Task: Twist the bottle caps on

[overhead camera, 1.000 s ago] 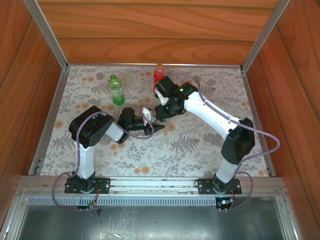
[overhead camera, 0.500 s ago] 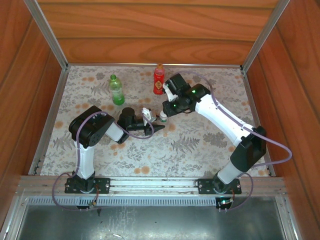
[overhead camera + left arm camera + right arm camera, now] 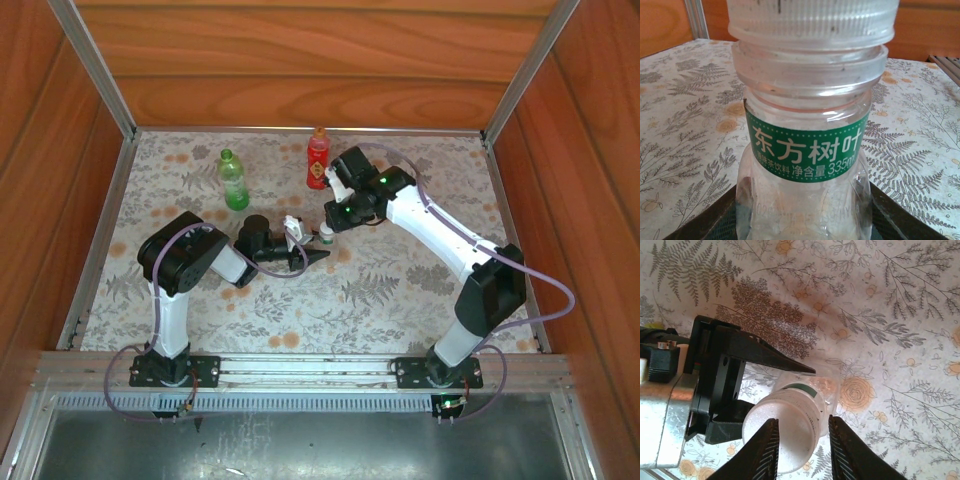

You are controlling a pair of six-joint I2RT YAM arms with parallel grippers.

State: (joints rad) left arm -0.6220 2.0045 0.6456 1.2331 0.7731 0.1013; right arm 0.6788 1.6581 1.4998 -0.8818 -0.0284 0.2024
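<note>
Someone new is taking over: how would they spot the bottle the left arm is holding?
On the floral cloth, look mid-table, where the left gripper clamps the clear bottle. Unlike the green bottle and red bottle standing farther back, it is see-through, with a green label band and a white cap.

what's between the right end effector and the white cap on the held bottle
Nothing visible. The right end effector hangs open over the white cap, which already sits on the bottle held by the left end effector.
</note>
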